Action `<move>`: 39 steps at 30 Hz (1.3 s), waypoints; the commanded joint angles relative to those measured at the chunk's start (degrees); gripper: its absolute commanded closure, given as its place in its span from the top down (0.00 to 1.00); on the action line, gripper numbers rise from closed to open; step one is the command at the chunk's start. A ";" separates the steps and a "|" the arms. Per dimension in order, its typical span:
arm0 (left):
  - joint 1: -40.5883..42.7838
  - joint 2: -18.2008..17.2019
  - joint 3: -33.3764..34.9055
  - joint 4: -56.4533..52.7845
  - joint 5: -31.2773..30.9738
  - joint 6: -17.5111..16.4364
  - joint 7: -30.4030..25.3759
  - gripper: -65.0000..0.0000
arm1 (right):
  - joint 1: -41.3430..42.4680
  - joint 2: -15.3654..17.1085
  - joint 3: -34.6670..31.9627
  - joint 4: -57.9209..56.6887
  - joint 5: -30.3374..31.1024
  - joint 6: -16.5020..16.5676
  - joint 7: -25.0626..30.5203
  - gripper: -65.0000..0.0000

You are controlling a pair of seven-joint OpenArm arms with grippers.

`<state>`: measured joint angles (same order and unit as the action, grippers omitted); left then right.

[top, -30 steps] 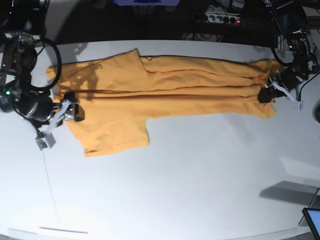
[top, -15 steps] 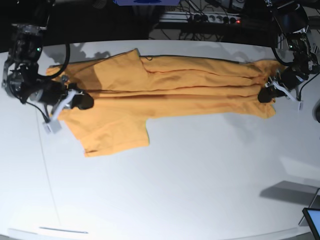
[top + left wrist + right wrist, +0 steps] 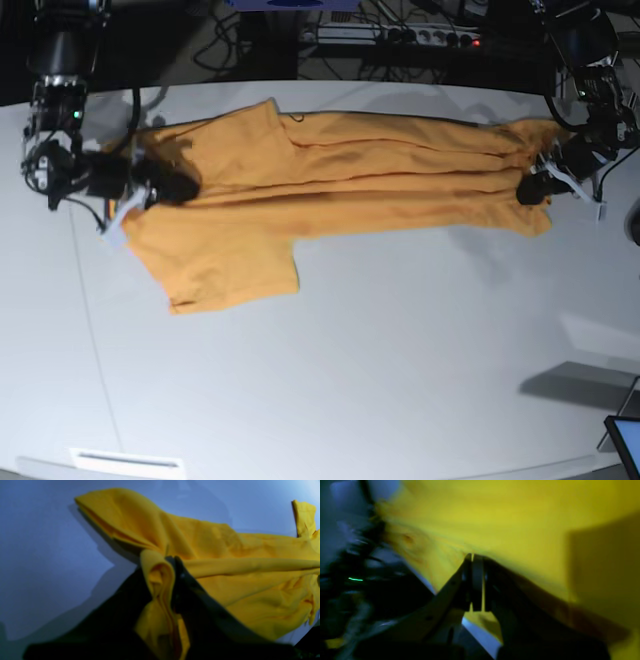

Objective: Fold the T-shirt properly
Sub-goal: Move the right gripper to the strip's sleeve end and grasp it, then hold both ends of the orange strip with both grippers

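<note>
White table (image 3: 380, 360) carries the creased orange T-shirt (image 3: 330, 185), each claw pinching an end.

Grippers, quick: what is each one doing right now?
Left gripper: shut on a bunched fold of the T-shirt.
Right gripper: shut against the T-shirt; whether fabric is pinched cannot be told.

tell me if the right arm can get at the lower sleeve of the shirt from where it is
Probably yes. The right gripper sits at the collar end of the T-shirt, and the lower sleeve lies flat just below it on the white table with nothing between. Its fingers look shut on fabric, so it must release first.
</note>
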<state>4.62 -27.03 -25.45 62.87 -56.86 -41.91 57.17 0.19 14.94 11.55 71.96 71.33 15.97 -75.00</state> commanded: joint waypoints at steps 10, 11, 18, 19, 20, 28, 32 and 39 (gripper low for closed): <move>1.22 -1.59 0.27 1.00 6.53 1.91 5.38 0.00 | -1.11 1.28 -8.87 -6.16 -3.24 -0.27 7.00 0.00; 1.22 -1.68 0.27 1.00 6.53 1.91 5.38 0.00 | -1.72 1.28 -8.87 -5.37 -3.15 -0.36 7.00 0.00; 1.22 -2.73 0.27 0.82 6.53 1.91 5.38 0.00 | -5.86 1.46 -8.61 8.26 -3.07 -9.94 7.44 0.00; 1.14 -2.73 0.27 0.91 6.53 1.91 5.38 0.00 | -5.86 1.46 -8.08 9.75 -3.07 -11.26 7.09 0.00; 1.05 -2.73 0.27 0.91 6.53 1.91 5.38 0.00 | -5.86 1.46 -7.55 11.16 -3.07 -12.85 7.00 0.00; 0.70 -2.64 0.27 0.91 6.53 1.91 5.29 0.00 | -3.48 1.46 -4.03 17.13 -3.15 -23.48 3.84 0.00; 0.61 -2.73 0.27 0.82 6.53 1.91 5.21 0.00 | -2.52 1.46 -3.95 17.22 -3.15 -23.48 3.31 0.00; -1.50 -2.82 0.27 0.47 9.52 1.91 5.21 0.00 | -2.43 2.34 -3.95 22.06 -3.24 -24.89 3.31 0.00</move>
<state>2.66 -28.93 -25.23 63.48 -52.47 -41.89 59.57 -2.90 16.29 7.38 93.19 67.13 -8.67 -71.70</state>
